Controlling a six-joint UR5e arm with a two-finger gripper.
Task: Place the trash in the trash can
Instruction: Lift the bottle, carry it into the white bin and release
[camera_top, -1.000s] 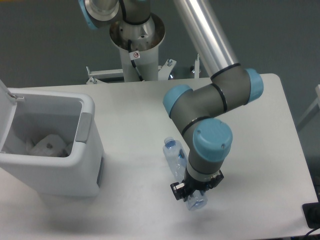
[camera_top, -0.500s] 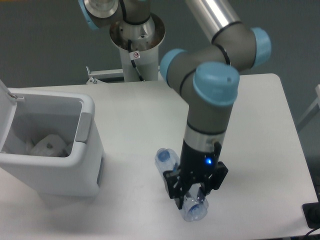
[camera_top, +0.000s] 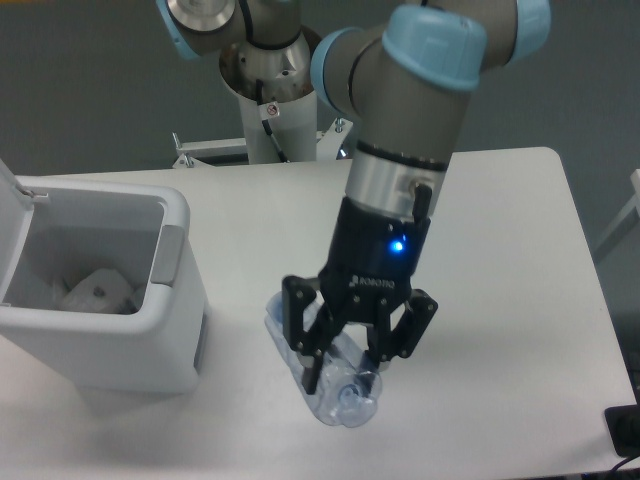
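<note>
Since half a second ago the arm has lifted toward the camera: the gripper (camera_top: 345, 372) now looks much bigger and sits further left, and the bottle (camera_top: 325, 372) has come along with it, shifted left from where it lay. One second ago the wrist hid most of the grasp; now I see both fingers clearly.

Gripper is pinching the bottle near its lower-right end, one finger on each side of the body. Blue status light on the wrist is lit.

Bottle's long axis runs diagonally, upper-left to lower-right in the view. Lower-right end points at the desk's (camera_top: 520, 300) front edge and toward the camera, where I see a round end face; I can't tell if that is cap or base. Upper-left end points toward the trash can (camera_top: 150, 330). Bottle is over the front-middle of the desk; whether it touches the surface I can't tell.

Trash can stands at the desk's left edge, lid (camera_top: 8, 180) swung open. White wrapper (camera_top: 95, 290) lies inside at the bottom. Bottle is apart from the can, to its right.
</note>
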